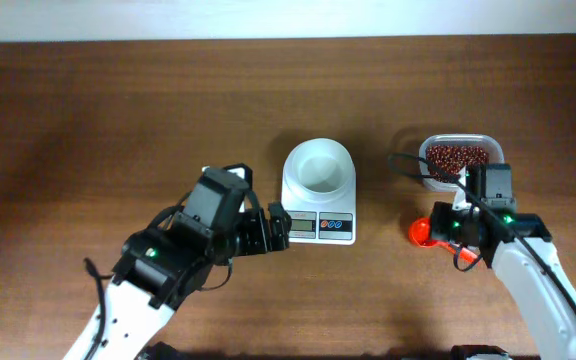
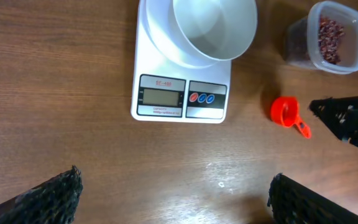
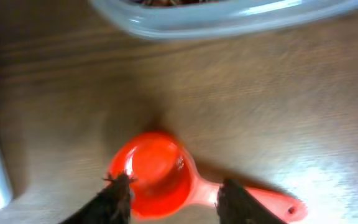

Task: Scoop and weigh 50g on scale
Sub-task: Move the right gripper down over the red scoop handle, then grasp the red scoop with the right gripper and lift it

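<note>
The white scale (image 1: 318, 226) (image 2: 182, 99) stands mid-table with an empty round white bowl (image 1: 318, 166) (image 2: 215, 25) on top and its display facing the front. An orange-red scoop (image 1: 420, 232) (image 2: 284, 111) (image 3: 157, 174) lies flat on the wood to its right, its bowl empty. My right gripper (image 1: 450, 236) (image 3: 174, 183) hovers right over the scoop, half closed. One fingertip overlaps the bowl's left rim and the other the handle's neck, with a gap still between them. My left gripper (image 1: 278, 228) (image 2: 174, 177) is wide open and empty, just left of the scale's front.
A clear plastic tub (image 1: 456, 158) (image 2: 331, 37) (image 3: 229, 15) of small red-brown beans sits behind the scoop, right of the scale. My right arm (image 2: 347, 118) shows in the left wrist view beside the scoop. The table is dark brown wood.
</note>
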Controlling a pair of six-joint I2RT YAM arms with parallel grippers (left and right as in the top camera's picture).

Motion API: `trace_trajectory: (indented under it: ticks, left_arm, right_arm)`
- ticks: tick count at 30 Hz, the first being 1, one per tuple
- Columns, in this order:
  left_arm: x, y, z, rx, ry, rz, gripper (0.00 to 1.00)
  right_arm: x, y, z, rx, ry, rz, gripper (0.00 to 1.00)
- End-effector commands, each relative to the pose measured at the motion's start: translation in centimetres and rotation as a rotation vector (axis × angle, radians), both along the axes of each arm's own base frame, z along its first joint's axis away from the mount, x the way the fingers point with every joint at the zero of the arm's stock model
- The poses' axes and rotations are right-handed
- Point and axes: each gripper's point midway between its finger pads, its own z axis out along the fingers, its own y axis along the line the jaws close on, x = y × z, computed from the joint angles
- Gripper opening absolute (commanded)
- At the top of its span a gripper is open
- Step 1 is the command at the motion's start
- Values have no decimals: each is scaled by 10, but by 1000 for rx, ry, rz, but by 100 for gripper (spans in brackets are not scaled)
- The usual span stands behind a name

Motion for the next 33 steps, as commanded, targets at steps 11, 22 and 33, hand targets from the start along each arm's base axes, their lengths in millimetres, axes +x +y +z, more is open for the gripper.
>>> trace_trajectory:
  ticks: [11,22,33]
  left_arm:
    - [12,-3,-11,34,24,23,99]
    - [12,-3,-11,34,25,23,99]
    - [12,-3,-11,35,25,23,99]
  right_arm:
    - [-7,-18,-42,-98,151,-24,36]
    - [1,-2,-44,-18,116,42,31]
    - [-1,16,-45,79,122,75,4]
